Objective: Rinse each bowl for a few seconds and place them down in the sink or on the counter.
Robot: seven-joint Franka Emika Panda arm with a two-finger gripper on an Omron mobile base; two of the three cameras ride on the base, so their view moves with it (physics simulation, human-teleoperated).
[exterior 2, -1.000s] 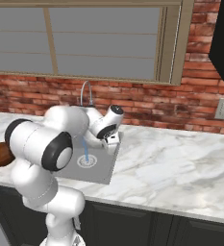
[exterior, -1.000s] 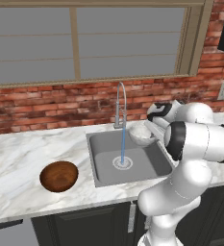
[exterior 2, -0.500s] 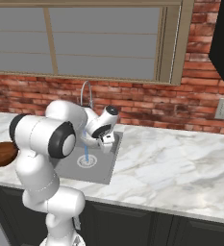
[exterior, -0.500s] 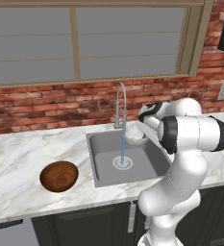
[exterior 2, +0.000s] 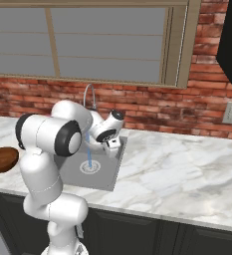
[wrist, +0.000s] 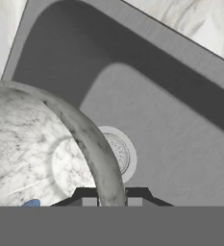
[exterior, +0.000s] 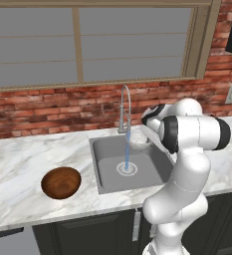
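Gripper: in my hand view the gripper [wrist: 111, 202] is clamped tight on the rim of the pale speckled bowl [wrist: 41, 149], one finger either side of the wall.
Pale bowl: held up over the sink [exterior: 107, 172], on the side right of the faucet [exterior: 124, 107]; from the left base view I see much of it [exterior: 140, 137] beside the wrist.
Hand view extras: the speckled inside of the bowl, the round drain [wrist: 119, 153] directly past its rim, and a small blue patch at the bowl's lower edge that I cannot identify.
Left base view extras: the blue water stream [exterior: 127, 149] falling from the faucet to the drain, left of the held bowl, and the brown wooden bowl [exterior: 61, 182] sitting upright on the counter [exterior: 18, 174], well left of the sink.
Right base view: the arm's shoulder covers most of the faucet and the sink's left half; the brown bowl [exterior 2: 2, 159] is cut by the frame's left edge.
Hard to make out: whether the stream touches the pale bowl; from the base views, the fingers themselves are hidden behind the wrist.
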